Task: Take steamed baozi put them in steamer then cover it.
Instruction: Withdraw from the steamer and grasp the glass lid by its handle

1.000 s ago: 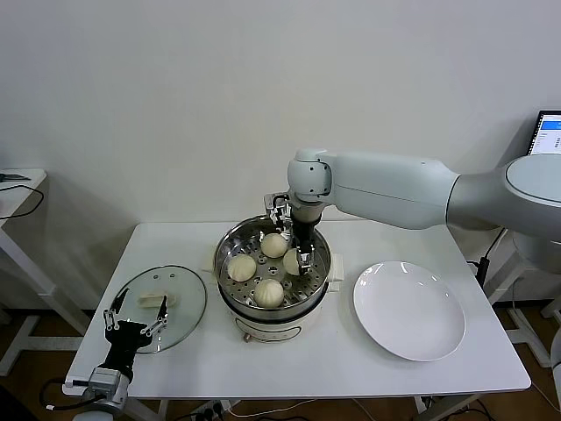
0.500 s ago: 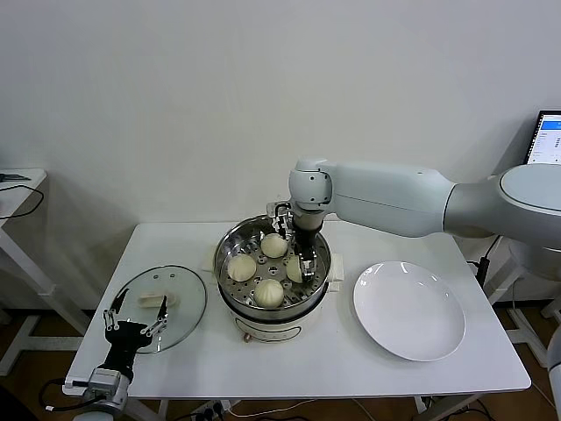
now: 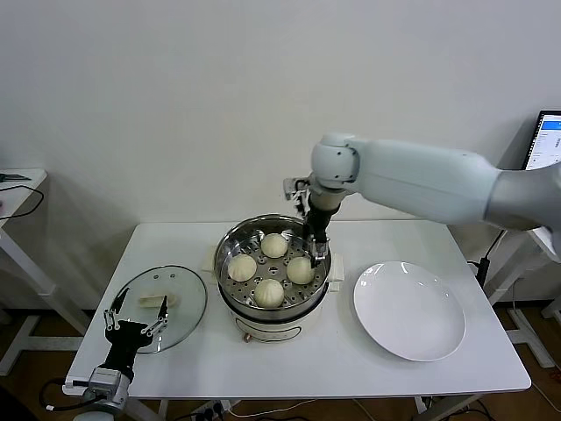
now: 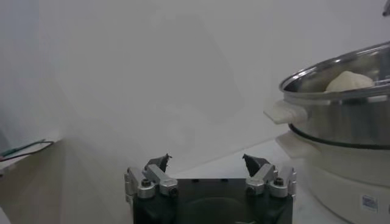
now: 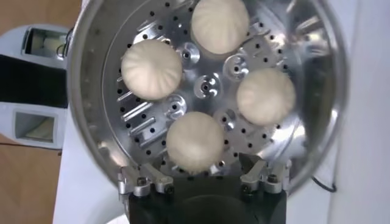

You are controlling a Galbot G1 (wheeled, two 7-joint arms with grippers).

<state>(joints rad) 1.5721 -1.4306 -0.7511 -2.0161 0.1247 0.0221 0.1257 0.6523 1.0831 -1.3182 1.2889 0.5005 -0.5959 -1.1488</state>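
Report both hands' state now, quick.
Left hand: open, empty, parked by the glass lid at the table's left front.
Right hand: open, empty, above the steamer rim, all four baozi released inside.

Four steamed baozi [image 3: 270, 291], round, cream-white, pleated tops, spaced apart in a ring on the perforated tray, none touching, steamer [image 3: 273, 309], shiny round stainless-steel pot on cream-white base with side handles, upright, uncovered, at the middle of the table [image 3: 333, 360]
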